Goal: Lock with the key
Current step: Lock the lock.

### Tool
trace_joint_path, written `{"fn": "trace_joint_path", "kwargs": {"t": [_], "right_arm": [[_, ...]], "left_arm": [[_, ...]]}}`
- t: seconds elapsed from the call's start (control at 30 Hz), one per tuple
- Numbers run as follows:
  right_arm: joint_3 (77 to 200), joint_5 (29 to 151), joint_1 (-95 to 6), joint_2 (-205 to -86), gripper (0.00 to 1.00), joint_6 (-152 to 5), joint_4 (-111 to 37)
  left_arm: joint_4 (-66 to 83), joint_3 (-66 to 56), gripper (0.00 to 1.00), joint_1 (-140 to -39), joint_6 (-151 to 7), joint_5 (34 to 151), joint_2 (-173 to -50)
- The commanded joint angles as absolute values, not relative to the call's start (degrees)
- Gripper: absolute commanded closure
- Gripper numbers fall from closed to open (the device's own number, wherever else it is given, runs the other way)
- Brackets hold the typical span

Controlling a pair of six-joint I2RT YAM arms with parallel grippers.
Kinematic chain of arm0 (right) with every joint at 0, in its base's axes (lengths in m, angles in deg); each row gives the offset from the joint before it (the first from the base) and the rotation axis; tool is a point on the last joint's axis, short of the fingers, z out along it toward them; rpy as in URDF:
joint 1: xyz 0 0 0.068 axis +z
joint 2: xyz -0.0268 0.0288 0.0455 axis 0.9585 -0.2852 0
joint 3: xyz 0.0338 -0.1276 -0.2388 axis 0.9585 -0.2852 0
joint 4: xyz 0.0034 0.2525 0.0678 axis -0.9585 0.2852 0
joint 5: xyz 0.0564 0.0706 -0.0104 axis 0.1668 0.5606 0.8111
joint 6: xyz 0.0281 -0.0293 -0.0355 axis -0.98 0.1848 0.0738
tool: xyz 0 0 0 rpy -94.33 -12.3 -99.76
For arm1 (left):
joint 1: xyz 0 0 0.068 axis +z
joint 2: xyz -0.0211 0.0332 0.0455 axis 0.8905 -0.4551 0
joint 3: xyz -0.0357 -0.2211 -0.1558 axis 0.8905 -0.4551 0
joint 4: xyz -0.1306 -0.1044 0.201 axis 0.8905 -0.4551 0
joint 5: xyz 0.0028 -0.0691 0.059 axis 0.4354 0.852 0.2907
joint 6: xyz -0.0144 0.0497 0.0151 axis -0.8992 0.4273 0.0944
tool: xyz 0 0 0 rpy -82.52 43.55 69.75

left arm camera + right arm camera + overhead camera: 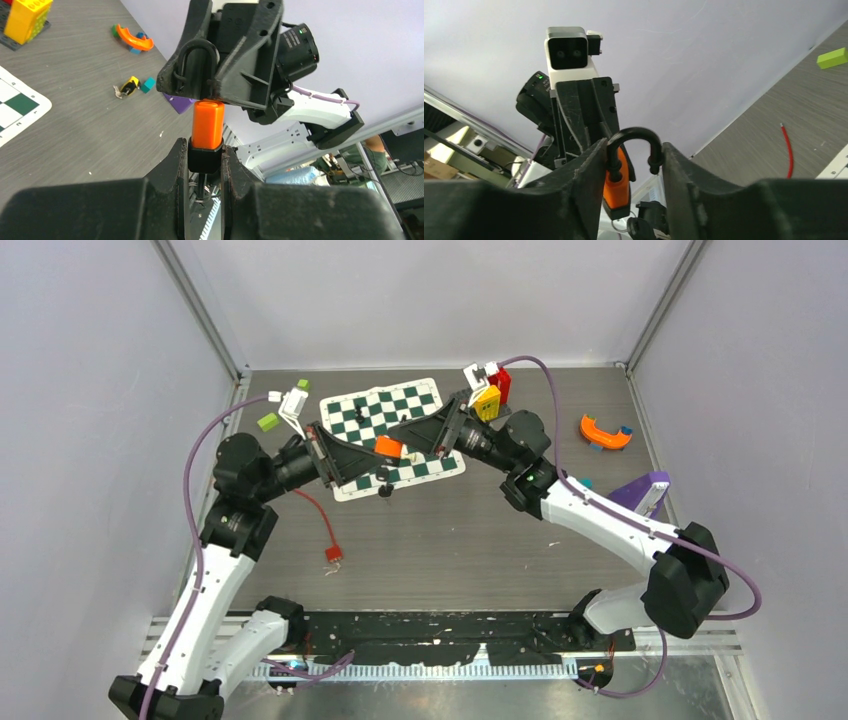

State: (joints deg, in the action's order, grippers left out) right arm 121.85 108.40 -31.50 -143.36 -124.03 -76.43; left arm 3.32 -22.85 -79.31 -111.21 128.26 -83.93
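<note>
1. Top external: the orange padlock [388,447] is held in the air over the chessboard mat [400,405]. The left gripper [374,460] and right gripper [408,436] meet nose to nose around it, and a dark key bunch [385,487] dangles beneath.
2. Left wrist: the left fingers are clamped narrow on the padlock's black base. The body looks small, rigid and smooth, so probably light but slippery. Its flat sides seem the surest place to hold.
3. Right wrist: the shackle [634,132] sits between the right fingers, which stand partway apart. Whether they press on it I cannot tell. One shackle leg appears free of the body. The thin round bar would likely roll, so pushing on its crown looks safer than pinching.
</note>
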Motion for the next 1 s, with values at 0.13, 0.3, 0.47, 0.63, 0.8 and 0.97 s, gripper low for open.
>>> {"fn": "trace_joint_path", "kwargs": {"t": [0.13,0.3,0.47,0.63,0.8,0.97], "right_arm": [[125.29,111.99,-31.60,-140.91,0.84,-121.39,-76.75],[123.52,111.89,-31.54,-141.83,0.93,-125.44,-83.85],[122.55,109.54,-30.94,-143.48,0.94,-129.95,-89.96],[121.83,103.73,-28.73,-143.18,0.95,-130.40,-90.43],[121.22,100.62,-27.42,-143.28,0.95,-130.56,-88.77],[120.89,98.81,-27.36,-142.54,0.95,-129.35,-87.06]], "left_arm": [[3.12,-20.17,1.00,-79.28,-111.06,130.39,-84.90],[5.72,-21.12,0.83,-79.32,-112.84,131.53,-85.71],[10.47,-22.60,0.54,-79.36,-115.53,132.41,-86.10],[17.06,-25.21,0.47,-79.37,-118.52,130.86,-85.94],[22.56,-26.80,0.35,-79.37,-121.84,130.39,-86.02],[23.87,-28.33,0.25,-79.37,-118.84,130.08,-84.36]]}}
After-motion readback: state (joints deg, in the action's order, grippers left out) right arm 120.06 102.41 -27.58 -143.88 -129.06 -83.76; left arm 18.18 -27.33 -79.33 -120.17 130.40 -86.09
